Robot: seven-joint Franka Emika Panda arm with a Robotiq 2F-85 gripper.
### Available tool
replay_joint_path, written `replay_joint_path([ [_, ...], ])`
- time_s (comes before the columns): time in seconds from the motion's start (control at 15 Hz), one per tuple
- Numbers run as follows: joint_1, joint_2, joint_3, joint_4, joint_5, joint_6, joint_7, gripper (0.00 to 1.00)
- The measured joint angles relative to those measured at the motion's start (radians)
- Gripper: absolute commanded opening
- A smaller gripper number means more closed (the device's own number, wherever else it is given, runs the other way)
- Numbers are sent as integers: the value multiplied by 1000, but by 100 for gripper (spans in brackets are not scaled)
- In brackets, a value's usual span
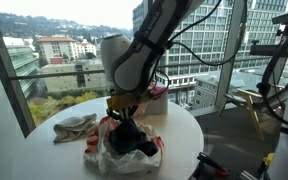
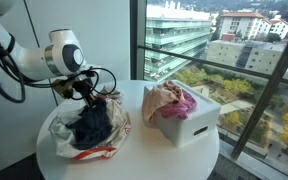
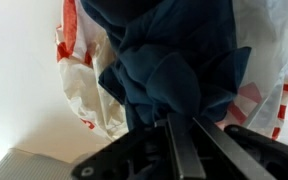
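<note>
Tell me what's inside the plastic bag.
Dark blue cloth sits bunched in the bag, with the shut tool pinching its top. Whatever lies under the cloth is covered.

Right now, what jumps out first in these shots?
The gripper is shut on a dark blue cloth bunched in a red-and-white plastic bag on the round white table. Beside the bag stands a white box with pink cloth lying on top. Tall windows behind look out over city buildings.
</note>
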Motion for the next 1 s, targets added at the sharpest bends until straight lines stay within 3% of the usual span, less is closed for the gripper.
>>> replay_joint_path([
  [0.53,31,157,0,4,30,8,-125,2],
  [0.6,44,174,0,5,30,15,-136,34],
  [0.73,71,197,-3,15,30,19,-143,40],
  [1.0,128,205,-55,47,-15,15,-104,71],
])
